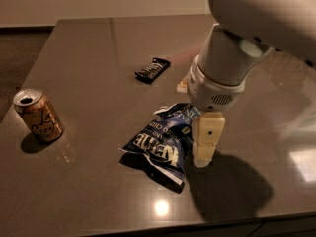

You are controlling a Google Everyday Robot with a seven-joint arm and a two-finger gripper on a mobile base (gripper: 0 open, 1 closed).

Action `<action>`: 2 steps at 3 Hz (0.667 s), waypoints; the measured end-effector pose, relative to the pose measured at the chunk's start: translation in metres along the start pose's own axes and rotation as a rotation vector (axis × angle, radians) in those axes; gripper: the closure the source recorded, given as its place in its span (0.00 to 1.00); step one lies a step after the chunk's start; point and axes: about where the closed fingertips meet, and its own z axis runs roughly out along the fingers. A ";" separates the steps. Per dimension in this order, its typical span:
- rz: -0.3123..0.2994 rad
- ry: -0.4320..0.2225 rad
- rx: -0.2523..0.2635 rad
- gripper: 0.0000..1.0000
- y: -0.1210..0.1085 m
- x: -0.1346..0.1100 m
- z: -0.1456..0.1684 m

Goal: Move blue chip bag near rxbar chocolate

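The blue chip bag (157,143), crumpled dark blue foil with white lettering, lies on the dark table (89,48) near the front middle. The rxbar chocolate (152,69), a small dark flat bar, lies further back, a little left of the bag's top end and apart from it. My gripper (192,125) hangs from the big white arm at the bag's right end. It is open: one cream finger (205,142) stands right against the bag's right edge, and the other finger (182,85) shows behind the bag's top end.
A gold soda can (38,115) stands tilted at the left edge of the table. The table's front edge runs along the bottom. A bright light reflection (161,208) sits near the front. The arm (256,28) fills the upper right.
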 end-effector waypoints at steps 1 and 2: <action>-0.012 0.010 -0.021 0.18 -0.002 -0.009 0.012; -0.016 0.015 -0.036 0.41 -0.004 -0.016 0.016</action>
